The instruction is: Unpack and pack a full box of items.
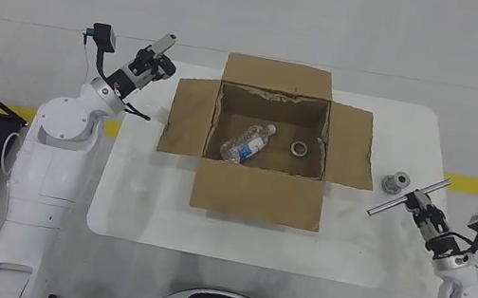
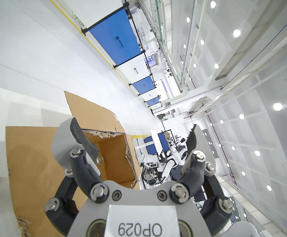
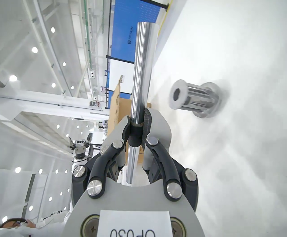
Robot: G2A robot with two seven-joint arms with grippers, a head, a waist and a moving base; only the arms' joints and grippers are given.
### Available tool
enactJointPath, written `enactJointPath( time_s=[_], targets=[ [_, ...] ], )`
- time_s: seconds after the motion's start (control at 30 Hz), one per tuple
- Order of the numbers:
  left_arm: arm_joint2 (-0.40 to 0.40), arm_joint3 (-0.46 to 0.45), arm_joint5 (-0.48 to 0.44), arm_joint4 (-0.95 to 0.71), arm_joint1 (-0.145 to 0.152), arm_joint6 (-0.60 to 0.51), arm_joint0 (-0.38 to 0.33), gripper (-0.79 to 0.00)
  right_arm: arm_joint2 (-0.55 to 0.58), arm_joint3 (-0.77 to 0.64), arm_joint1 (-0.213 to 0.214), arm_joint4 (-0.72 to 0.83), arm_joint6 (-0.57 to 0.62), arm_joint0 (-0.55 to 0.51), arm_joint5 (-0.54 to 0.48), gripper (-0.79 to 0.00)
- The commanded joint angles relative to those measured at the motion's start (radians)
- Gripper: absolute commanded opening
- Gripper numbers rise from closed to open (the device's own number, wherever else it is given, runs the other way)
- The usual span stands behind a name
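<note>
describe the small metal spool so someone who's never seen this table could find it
Find the open cardboard box in the middle of the white table. Just beyond its right flap a small metal spool sits on the tabletop, next to the rod in the right gripper. Unlike the long thin rod, it is short and flanged with a hole through it.

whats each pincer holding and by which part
The right pincer clamps the metal rod partway along its shaft, at a dark band; left pincer is open, holding nothing.

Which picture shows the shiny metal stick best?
The right wrist view: the metal rod sits close up, clamped in the right gripper. The top view shows it as a small thin bar.
</note>
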Motion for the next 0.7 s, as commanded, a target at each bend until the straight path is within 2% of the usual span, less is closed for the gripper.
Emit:
enactJointPath(
  time_s=[0.0,0.27,0.67],
  targets=[
    [0.000,0.000,0.000,-0.001,0.000,0.000,0.000,0.000,-0.004,0.019,0.003,-0.026,-0.008,0.008,0.018,-0.785],
    [0.000,0.000,0.000,-0.001,0.000,0.000,0.000,0.000,-0.026,0.105,0.024,-0.126,0.038,0.069,0.168,-0.785],
    [0.000,0.000,0.000,-0.001,0.000,0.000,0.000,0.000,-0.066,0.151,0.038,-0.161,0.042,0.132,0.267,-0.785]
  ],
)
